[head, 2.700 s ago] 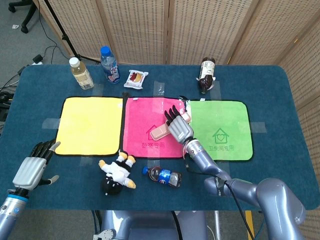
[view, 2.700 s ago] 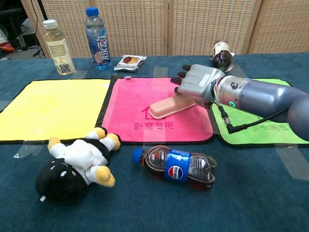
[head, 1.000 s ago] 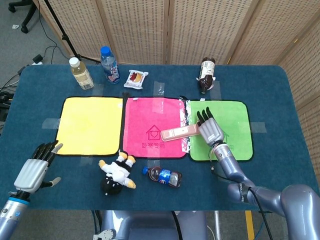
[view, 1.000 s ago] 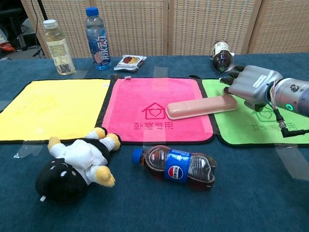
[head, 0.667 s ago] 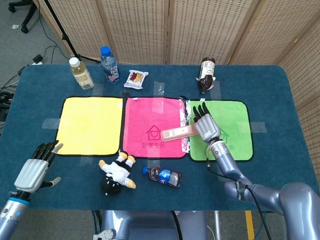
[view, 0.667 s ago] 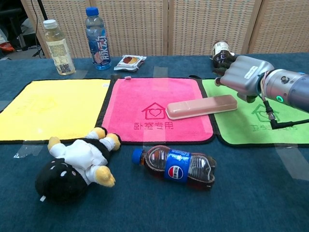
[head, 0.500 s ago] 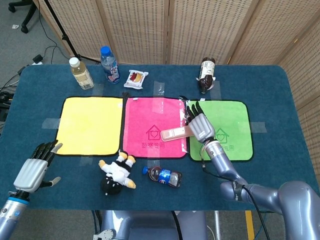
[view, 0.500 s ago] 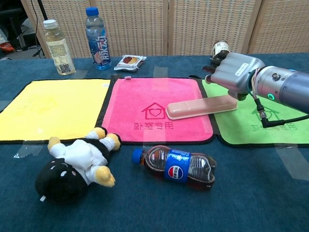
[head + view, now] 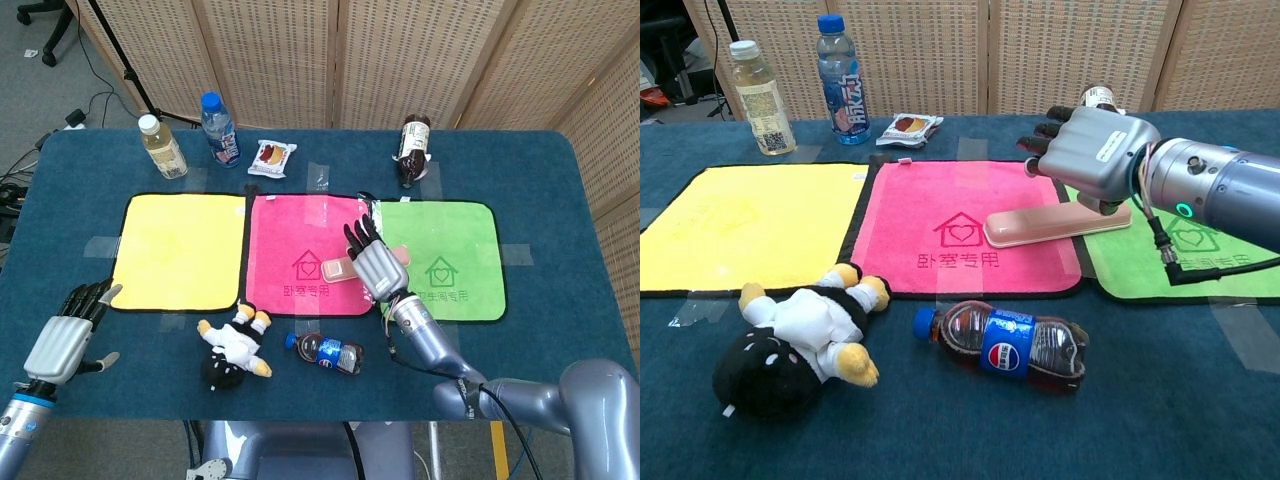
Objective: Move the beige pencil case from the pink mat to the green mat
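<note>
Three mats side by side across the desk (image 9: 520, 160), pencil case (image 9: 1040, 221) straddling the middle mat (image 9: 300, 230) and right mat (image 9: 460, 240), right hand (image 9: 1092, 152) above it, cola bottle (image 9: 1005, 347) and plush toy (image 9: 800, 335) in front, two bottles (image 9: 190, 135) behind the left mat (image 9: 175, 250), left hand (image 9: 65, 335) at the near left corner.

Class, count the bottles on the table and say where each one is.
4: a yellow-drink bottle and a blue bottle far left, a brown bottle behind the green mat, a cola bottle lying near front.
</note>
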You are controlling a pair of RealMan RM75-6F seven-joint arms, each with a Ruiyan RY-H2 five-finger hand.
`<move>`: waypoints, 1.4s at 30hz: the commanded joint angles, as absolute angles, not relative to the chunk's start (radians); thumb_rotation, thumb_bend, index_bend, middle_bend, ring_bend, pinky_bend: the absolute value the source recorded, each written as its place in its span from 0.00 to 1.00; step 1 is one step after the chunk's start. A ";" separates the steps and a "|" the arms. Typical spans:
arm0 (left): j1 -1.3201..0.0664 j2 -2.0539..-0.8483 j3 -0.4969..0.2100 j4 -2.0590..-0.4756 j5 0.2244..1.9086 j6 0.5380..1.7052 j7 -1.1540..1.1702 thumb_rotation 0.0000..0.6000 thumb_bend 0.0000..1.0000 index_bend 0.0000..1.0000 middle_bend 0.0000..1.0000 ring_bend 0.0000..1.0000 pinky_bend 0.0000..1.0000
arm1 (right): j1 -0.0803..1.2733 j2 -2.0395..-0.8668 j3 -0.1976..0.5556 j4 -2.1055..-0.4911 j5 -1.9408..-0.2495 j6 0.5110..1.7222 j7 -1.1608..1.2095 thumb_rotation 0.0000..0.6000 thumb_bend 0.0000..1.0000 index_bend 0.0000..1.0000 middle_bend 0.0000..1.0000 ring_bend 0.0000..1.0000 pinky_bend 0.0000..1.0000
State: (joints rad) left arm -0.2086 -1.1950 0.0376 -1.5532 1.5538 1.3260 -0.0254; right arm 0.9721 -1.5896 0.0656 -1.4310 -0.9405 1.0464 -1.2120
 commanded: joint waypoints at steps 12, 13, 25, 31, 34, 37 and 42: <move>-0.203 -1.188 0.048 -1.564 1.580 1.342 -0.029 1.00 0.16 0.00 0.00 0.00 0.00 | 0.996 -1.691 0.082 -1.421 -0.884 1.051 -1.255 1.00 0.54 0.16 0.00 0.00 0.00; -0.204 -1.188 0.048 -1.564 1.578 1.341 -0.030 1.00 0.16 0.00 0.00 0.00 0.00 | 0.999 -1.699 0.083 -1.412 -0.880 1.047 -1.255 1.00 0.54 0.16 0.00 0.00 0.00; -0.207 -1.187 0.042 -1.555 1.568 1.333 -0.046 1.00 0.16 0.00 0.00 0.00 0.00 | 1.028 -1.764 0.090 -1.344 -0.866 1.023 -1.255 1.00 0.54 0.16 0.00 0.00 0.00; -0.207 -1.187 0.043 -1.557 1.571 1.334 -0.047 1.00 0.16 0.00 0.00 0.00 0.00 | 1.025 -1.770 0.084 -1.364 -0.866 1.039 -1.258 1.00 0.54 0.16 0.00 0.00 0.00; -0.207 -1.186 0.045 -1.559 1.575 1.336 -0.047 1.00 0.16 0.00 0.00 0.00 0.00 | 1.021 -1.769 0.080 -1.374 -0.863 1.047 -1.260 1.00 0.54 0.16 0.00 0.00 0.00; -0.206 -1.185 0.046 -1.561 1.579 1.341 -0.049 1.00 0.16 0.00 0.00 0.00 0.00 | 1.015 -1.767 0.075 -1.384 -0.861 1.054 -1.259 1.00 0.54 0.16 0.00 0.00 0.00; -0.205 -1.184 0.048 -1.562 1.586 1.345 -0.049 1.00 0.16 0.00 0.00 0.00 0.00 | 1.002 -1.761 0.065 -1.384 -0.852 1.059 -1.252 1.00 0.54 0.16 0.00 0.00 0.00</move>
State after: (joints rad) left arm -0.2047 -1.1839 0.0482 -1.5622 1.5859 1.3441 -0.0493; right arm 1.0030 -1.7615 0.0654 -1.3842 -0.8528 1.0591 -1.2522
